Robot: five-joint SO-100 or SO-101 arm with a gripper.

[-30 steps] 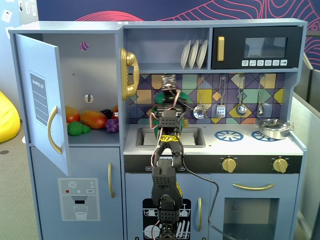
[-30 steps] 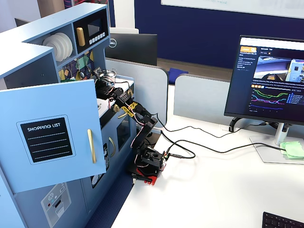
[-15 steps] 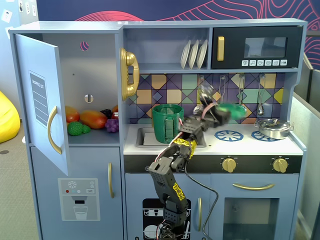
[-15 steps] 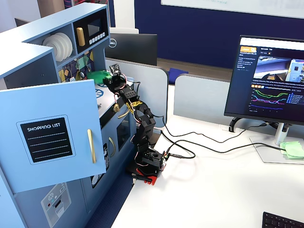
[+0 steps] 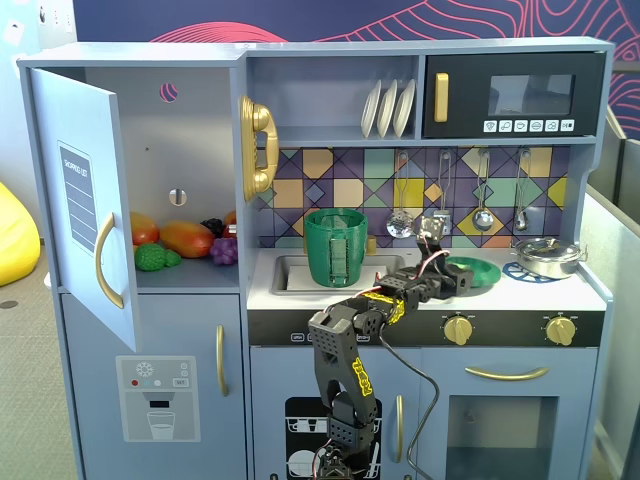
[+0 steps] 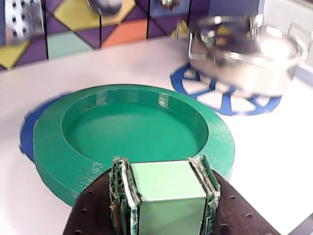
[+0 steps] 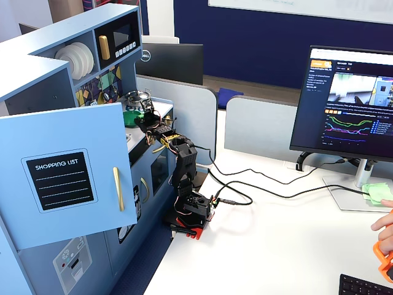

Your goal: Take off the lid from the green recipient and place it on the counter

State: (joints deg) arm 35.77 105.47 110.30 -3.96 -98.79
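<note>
While pincer [image 6: 164, 193] clamps pale-green block knob, lid [image 6: 132, 134], flat green ribbed disc, seemingly rests on counter [image 6: 274, 156].

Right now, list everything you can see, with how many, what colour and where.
Flat round green plastic lid: one, on the white counter, over a blue burner ring.
Tall green ribbed plastic pot: one, open, in the sink.
Silver metal pan: one, on the other blue burner ring.
White plates: three, upper shelf.
Gold toy phone: one, on the cabinet wall.
Hanging silver utensils: several, against the tiled backsplash.
Toy fruit: mixed colours, in the open cupboard.
Computer monitor: one, black, on the desk.
Gripper: one, black, shut on the lid's light-green knob.
</note>
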